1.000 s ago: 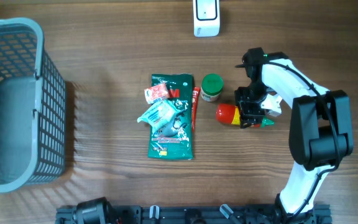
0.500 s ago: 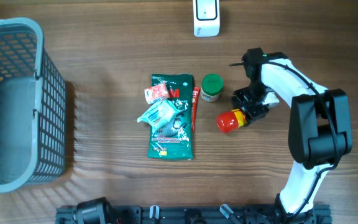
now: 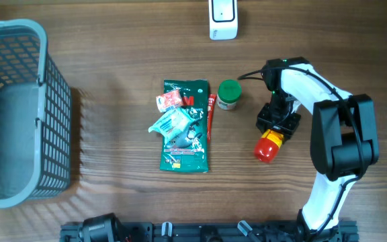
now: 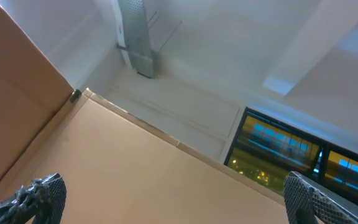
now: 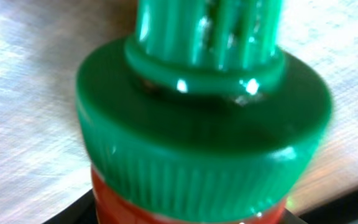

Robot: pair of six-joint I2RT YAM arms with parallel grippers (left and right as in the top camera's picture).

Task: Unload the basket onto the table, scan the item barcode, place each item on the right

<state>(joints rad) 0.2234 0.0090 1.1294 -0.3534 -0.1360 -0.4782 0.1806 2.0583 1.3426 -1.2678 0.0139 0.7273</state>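
Nearest, bare worktop (image 3: pixel 113 202) is left open along the front edge; the left tool (image 4: pixel 179 204) is seen spread wide. One red bottle (image 3: pixel 266 149) is grasped below its green cap (image 5: pixel 204 143) by the right tool (image 3: pixel 275 130), right of one green packet (image 3: pixel 187 158) and one green-lidded jar (image 3: pixel 229 94). One basket (image 3: pixel 54 101) is set at the left edge, one white scanner (image 3: pixel 222 20) at the far edge.

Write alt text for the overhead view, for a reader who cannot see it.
The right arm's hand grips a red bottle by its cap end at a wooden table. To its left lie a green-lidded jar and a green packet with small sachets on it; a grey basket stands at the far left, a white scanner at the top edge.
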